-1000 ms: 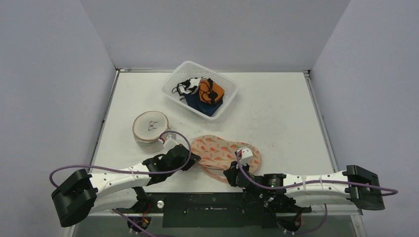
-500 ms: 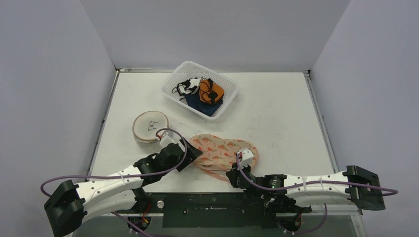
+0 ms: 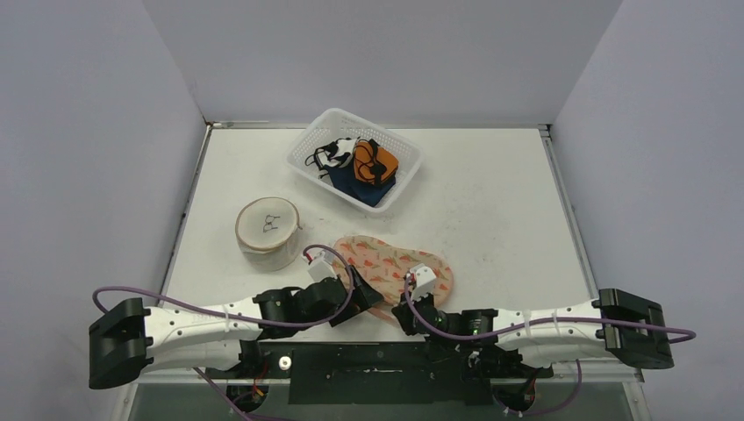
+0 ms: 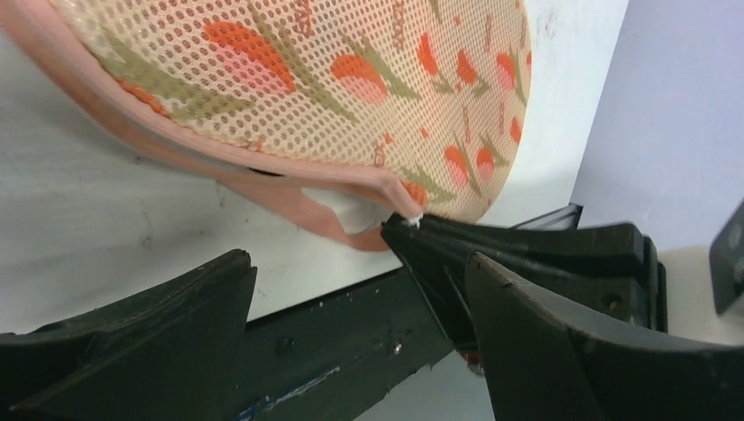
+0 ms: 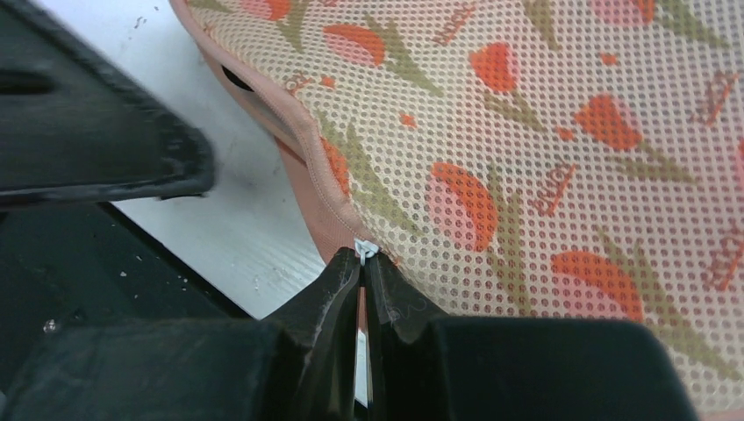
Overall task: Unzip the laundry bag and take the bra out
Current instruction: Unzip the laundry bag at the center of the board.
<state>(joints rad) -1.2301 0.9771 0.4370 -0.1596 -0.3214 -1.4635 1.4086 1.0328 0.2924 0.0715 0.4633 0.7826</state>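
The laundry bag (image 3: 386, 263) is a flat mesh pouch with orange tulips and a pink rim, lying near the table's front edge. My right gripper (image 3: 405, 303) is shut on its small white zipper pull (image 5: 365, 251) at the near rim of the bag (image 5: 544, 158). My left gripper (image 3: 361, 298) stands open just left of it, its jaws (image 4: 358, 263) wide and holding nothing, a little short of the bag's rim (image 4: 351, 79). A white patch (image 4: 351, 206) shows in the rim's gap. The bra is hidden.
A white basket (image 3: 303, 149) with dark and orange clothes stands at the back centre. A round beige case (image 3: 268, 226) sits left of the bag. The black front rail (image 3: 377, 360) runs right under both grippers. Grey walls close in left and right.
My left gripper has opened and slid right to the bag's near edge. The right gripper, still shut on the pull, has moved left, and the bag has shifted slightly left.
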